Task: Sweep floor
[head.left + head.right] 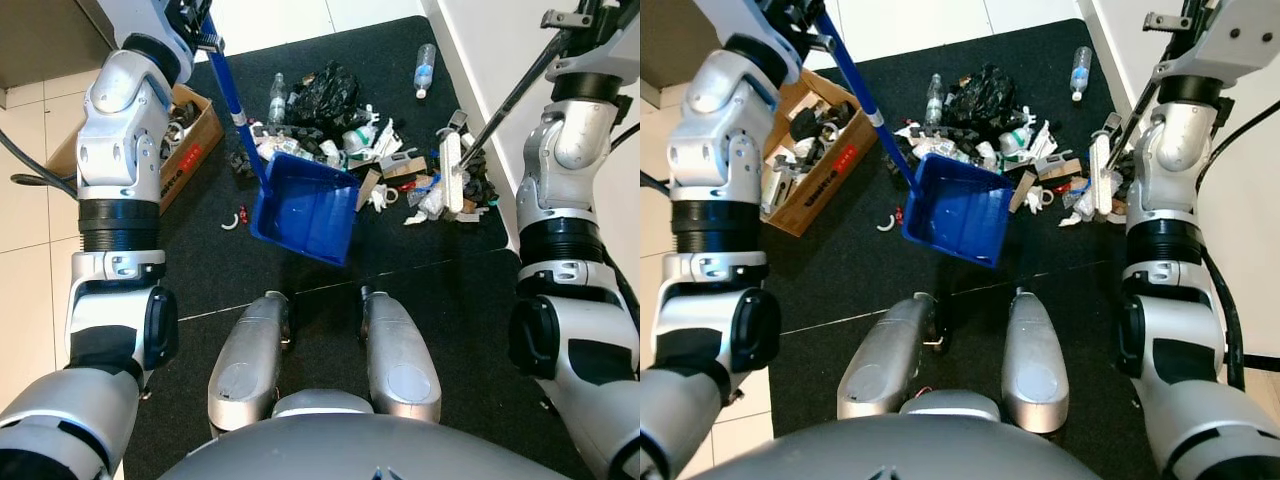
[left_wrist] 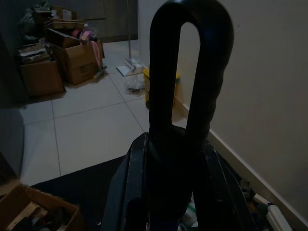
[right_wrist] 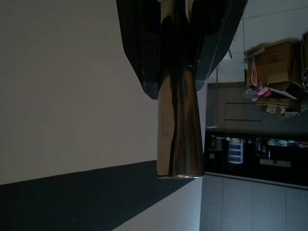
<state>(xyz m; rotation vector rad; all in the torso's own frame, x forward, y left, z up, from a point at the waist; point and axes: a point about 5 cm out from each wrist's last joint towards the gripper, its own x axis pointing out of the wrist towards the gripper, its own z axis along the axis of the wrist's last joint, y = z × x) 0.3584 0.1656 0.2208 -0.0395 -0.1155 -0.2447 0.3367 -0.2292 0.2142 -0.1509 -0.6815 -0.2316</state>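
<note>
Landmark: blue dustpan (image 1: 305,208) on the black mat (image 1: 200,270). Robot-side of it, bare mat down to the knees, room to pass. Far side is blocked by the trash pile (image 1: 345,140), incl. a black bag and bottles. To its right, more scraps plus the white broom head (image 1: 452,172) (wall just beyond, tight). To its left, a cardboard box (image 1: 190,135); a few small scraps lie between.

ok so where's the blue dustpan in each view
Left eye view: blue dustpan sits centre, on the black mat, just below the litter pile.
Right eye view: same pan, centre, slightly further right.
Left wrist view: the pan is hidden; its dark handle loop rises from the left gripper.
Right wrist view: not in it.
Shared landmark: cardboard box left of the pan.
</note>
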